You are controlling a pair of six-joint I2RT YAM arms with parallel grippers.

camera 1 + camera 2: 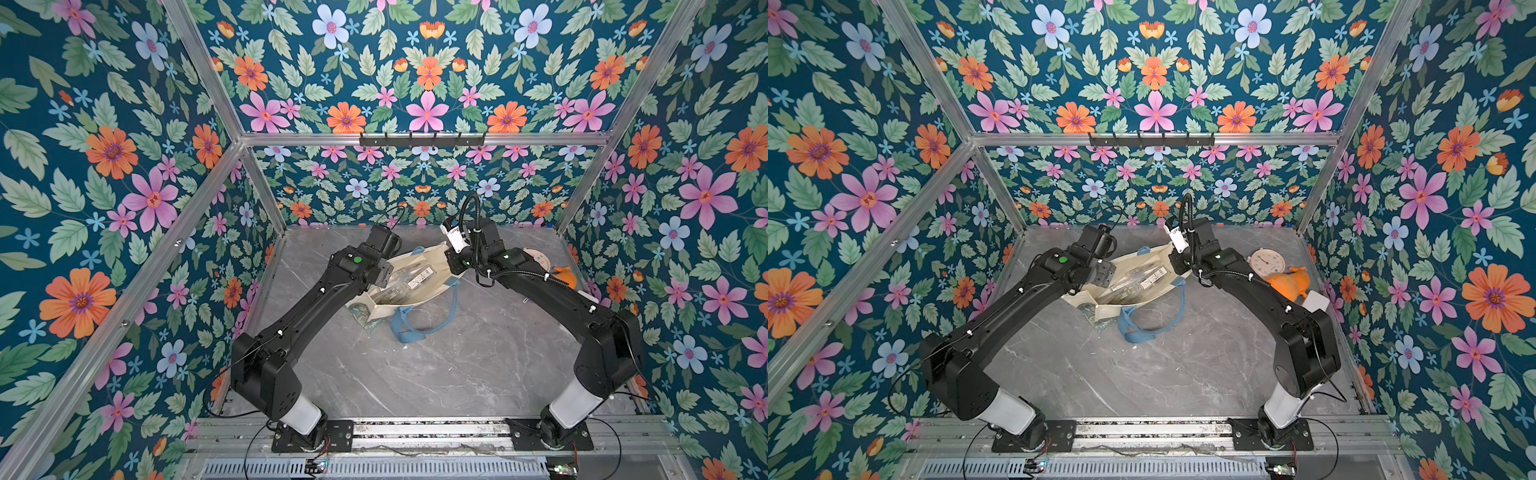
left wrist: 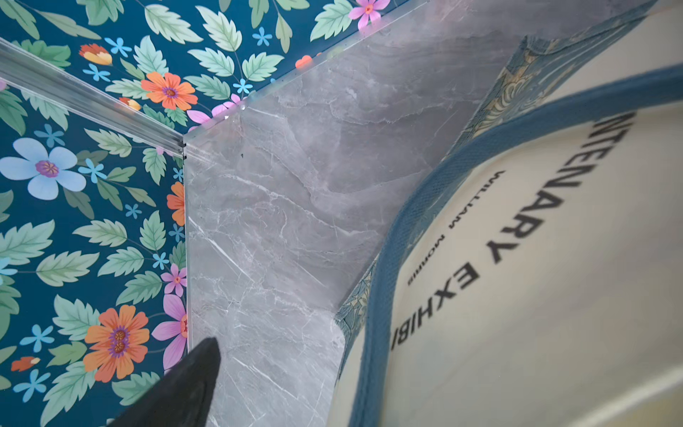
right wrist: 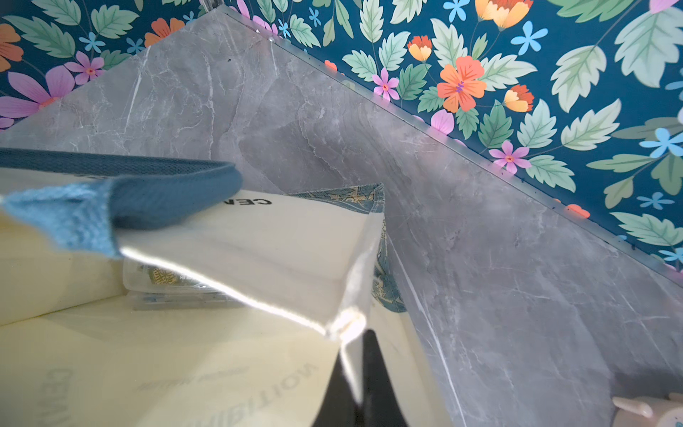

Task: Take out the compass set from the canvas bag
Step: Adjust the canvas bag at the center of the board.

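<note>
Right wrist view alone showed us the grip: the right claw (image 3: pixel 356 369) was pressed together on the corner seam of the cream canvas tote bag (image 3: pixel 258 236), pinching its rim. Past that rim we saw the compass set (image 3: pixel 166 281), a clear plastic pack lying inside the bag against its inner wall.

Left wrist view gave us what no other view did: the black lettering on the bag's outer face, "WILLIAM MORRIS" and part of "CENTENARY EXHIBI", framed by a light blue strap handle (image 2: pixel 388 258). Only one black finger (image 2: pixel 184 388) of the left claw (image 1: pixel 1102 274) showed there. It sat off to one side with bare marble between it and the bag and no partner finger against it, so we read that claw as spread.

Both top views showed the layout. The bag lay on the grey marble-patterned desk (image 1: pixel 415 374) between the two arms, its mouth gaping upward with the compass set visible inside. Its green-teal leaf-patterned band (image 1: pixel 359 311) was at the end nearer the left arm. In a top view, a round pale dial (image 1: pixel 1266 262) and an orange soft toy (image 1: pixel 1289 282) lay beside the right arm, apart from the bag.
</note>
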